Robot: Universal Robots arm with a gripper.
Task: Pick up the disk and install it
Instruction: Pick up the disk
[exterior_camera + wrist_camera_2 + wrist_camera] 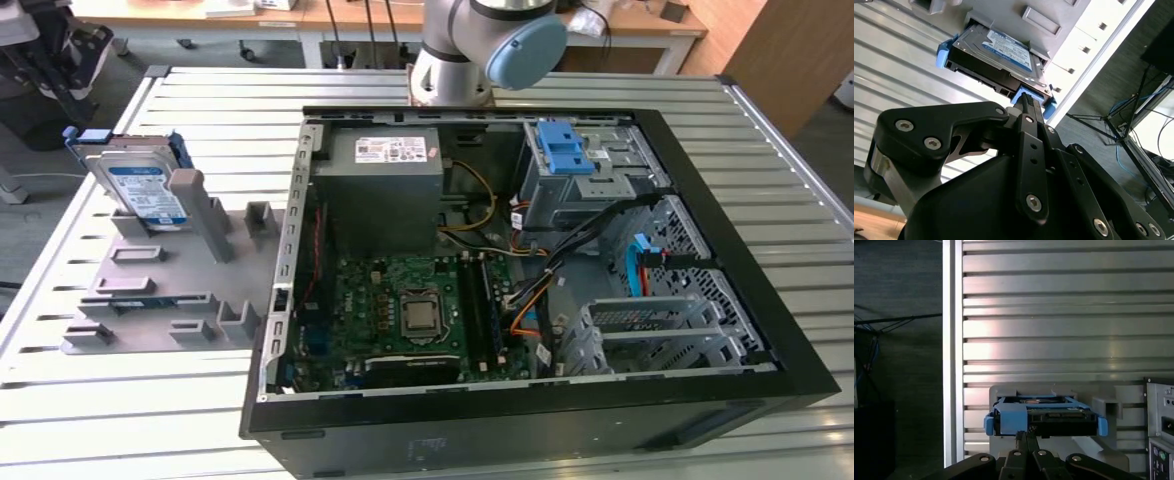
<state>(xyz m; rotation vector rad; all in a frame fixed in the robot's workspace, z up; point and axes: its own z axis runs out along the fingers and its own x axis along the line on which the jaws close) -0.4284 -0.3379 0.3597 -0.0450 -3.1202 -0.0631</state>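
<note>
The claw point(1027, 100) has its black fingers pressed together with nothing between them. In both wrist views its tip points at the blue end of the disk point(999, 52), and whether it touches cannot be told. The disk stands on edge in a grey holder point(160, 290) that lies on the slatted table point(80, 400), just beside the open computer case point(534, 440) on the exterior view's left. Inside the case, the blue-latched cage point(567, 150) sits at the far side next to the grey power-supply box point(387, 190).
</note>
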